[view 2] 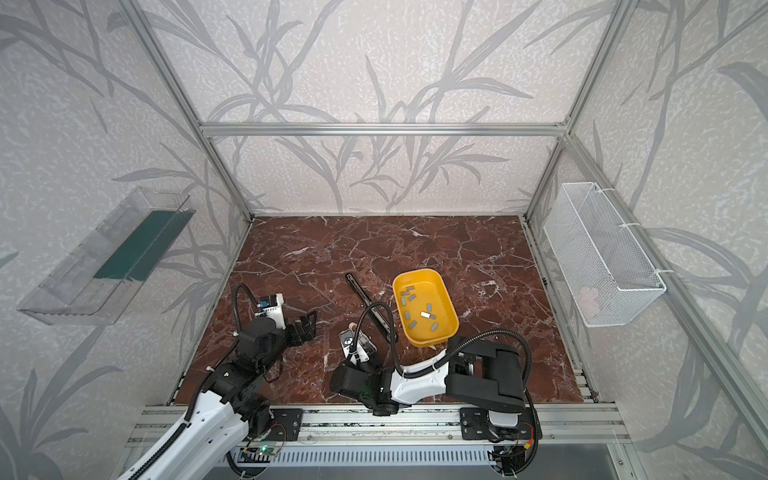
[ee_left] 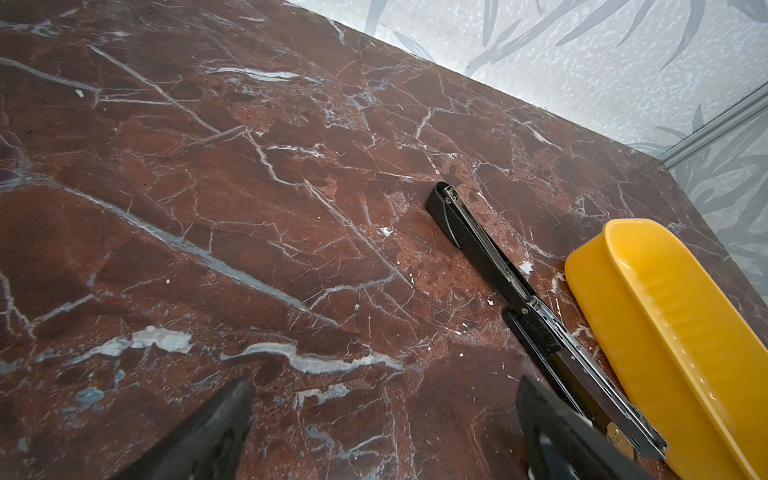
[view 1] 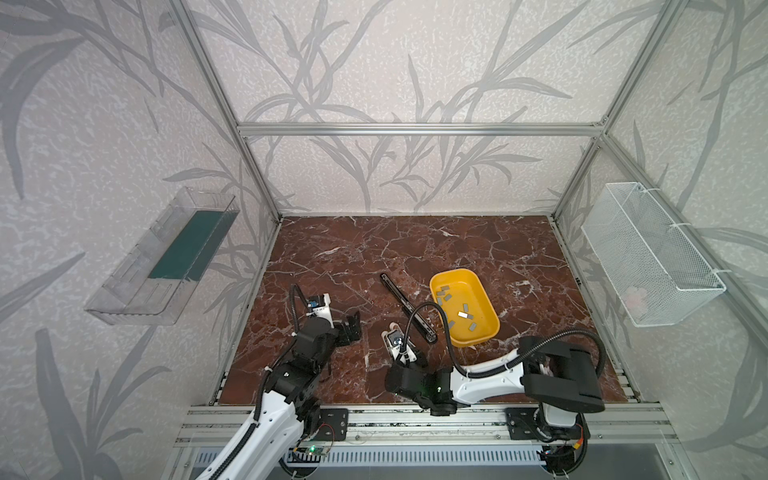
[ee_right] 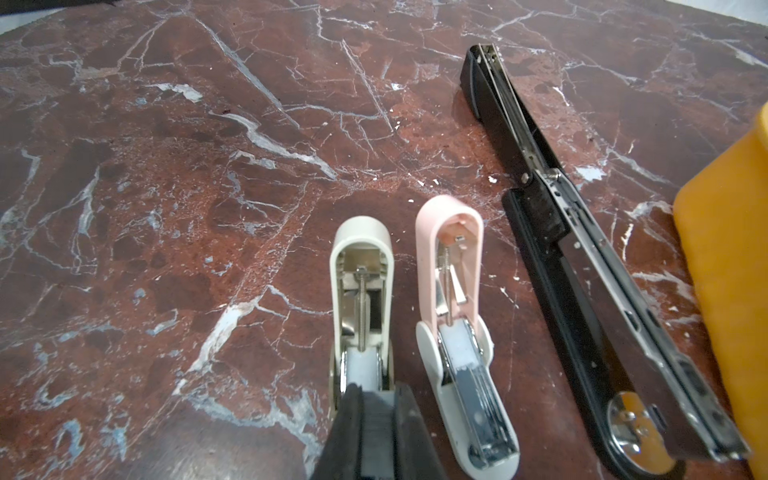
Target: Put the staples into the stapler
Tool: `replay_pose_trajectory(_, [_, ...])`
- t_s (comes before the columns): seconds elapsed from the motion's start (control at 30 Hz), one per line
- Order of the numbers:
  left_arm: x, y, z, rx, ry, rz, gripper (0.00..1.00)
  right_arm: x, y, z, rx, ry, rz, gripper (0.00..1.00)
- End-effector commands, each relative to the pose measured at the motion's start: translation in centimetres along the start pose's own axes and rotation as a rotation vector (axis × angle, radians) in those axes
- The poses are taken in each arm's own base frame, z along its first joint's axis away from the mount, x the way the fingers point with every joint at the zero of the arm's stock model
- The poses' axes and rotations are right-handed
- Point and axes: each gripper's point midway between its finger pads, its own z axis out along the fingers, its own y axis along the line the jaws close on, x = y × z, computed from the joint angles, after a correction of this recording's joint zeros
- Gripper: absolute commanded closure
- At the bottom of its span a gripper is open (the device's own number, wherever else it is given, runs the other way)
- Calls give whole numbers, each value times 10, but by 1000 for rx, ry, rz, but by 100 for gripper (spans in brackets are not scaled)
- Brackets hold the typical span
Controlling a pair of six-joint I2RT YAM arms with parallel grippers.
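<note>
Grey staples (view 1: pixel 463 312), about ten short flat strips, one glinting silver, scattered loose in a yellow tray (view 1: pixel 455 272); well apart from both pairs of jaws, and beyond a long black stapler (ee_right: pixel 582 257) as seen from the right gripper (ee_right: pixel 376 399). Right jaws pinched tight on another grey staple strip, over the near end of a cream stapler (ee_right: pixel 361 266), opened out flat with spring and bright metal rail exposed; just beside it a pink stapler (ee_right: pixel 451 257), likewise opened. Jaws of the left gripper (ee_left: pixel 384 390) spread wide, holding nothing, above the glossy red-brown veined table (ee_left: pixel 208 208). Tray of smooth plastic, round-cornered.
</note>
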Motion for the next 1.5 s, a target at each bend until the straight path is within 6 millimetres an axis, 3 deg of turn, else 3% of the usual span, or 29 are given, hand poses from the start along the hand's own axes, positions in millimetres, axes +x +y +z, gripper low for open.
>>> replay_pose_trajectory(0.0, [-4,-1,0,3,-13,-23,1,-4,9,1,-13,-8,-6,99])
replay_pose_trajectory(1.47, [-4,-2,0,5,-15,-23,1,6,9,7,4,10,-25,99])
